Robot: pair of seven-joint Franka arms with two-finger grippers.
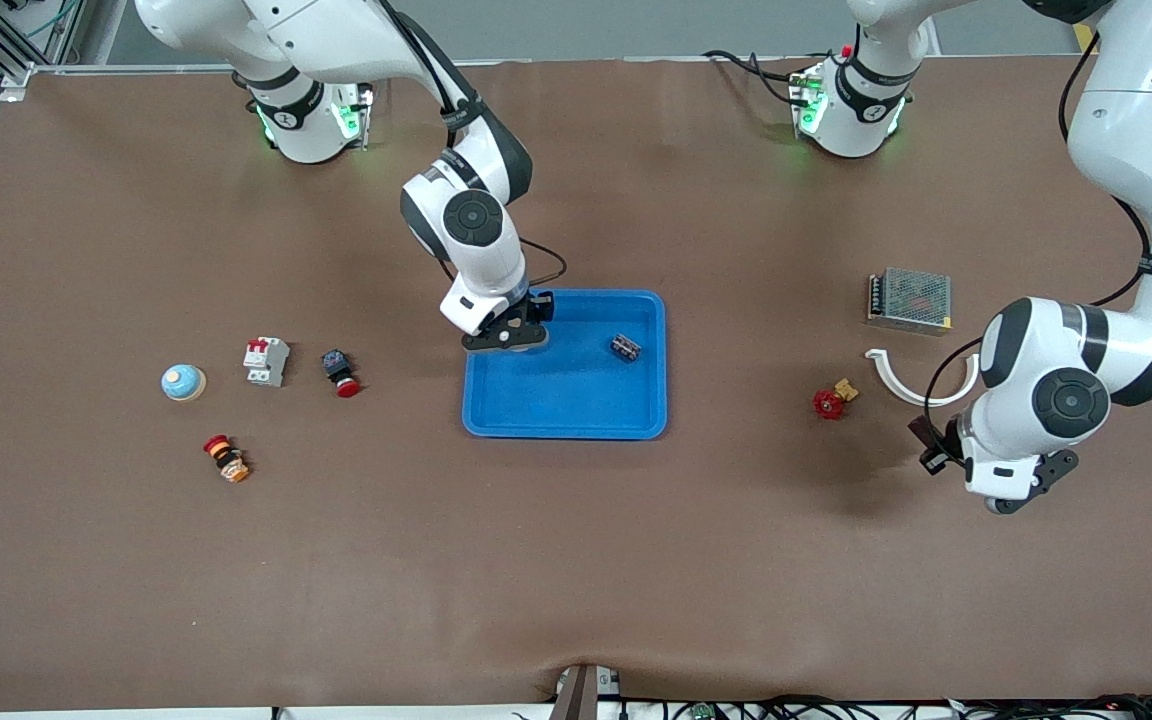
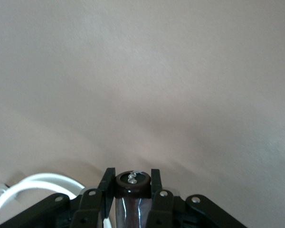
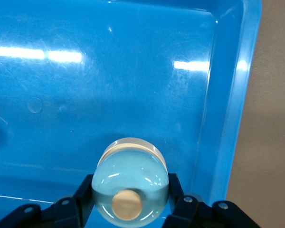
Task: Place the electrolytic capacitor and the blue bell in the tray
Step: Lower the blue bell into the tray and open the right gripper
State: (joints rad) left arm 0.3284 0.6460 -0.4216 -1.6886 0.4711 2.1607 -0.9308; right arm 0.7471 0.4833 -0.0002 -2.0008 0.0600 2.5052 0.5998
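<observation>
The table (image 1: 576, 560) wears a plain brown cover. The tray (image 1: 564, 415) is bright glossy blue with white glare streaks, and a small dark part (image 1: 624, 347) lies in it. Over the tray, the bell (image 3: 130, 185) is pale blue with a cream knob and rim. The capacitor (image 2: 132, 183) is dark brown with silver terminals.

At the tray's 9 o'clock:
- a white breaker (image 1: 266, 360) with red on top
- a black button (image 1: 340, 372) with a red head
- a second bell (image 1: 182, 382), pale blue on cream

At 8 o'clock lies a red, black and orange button (image 1: 226, 458).

At 3 o'clock:
- a red valve (image 1: 833, 400) with brass
- a white curved piece (image 1: 901, 385)

At 2 o'clock sits a silver mesh box (image 1: 909, 300) with a yellow edge.
</observation>
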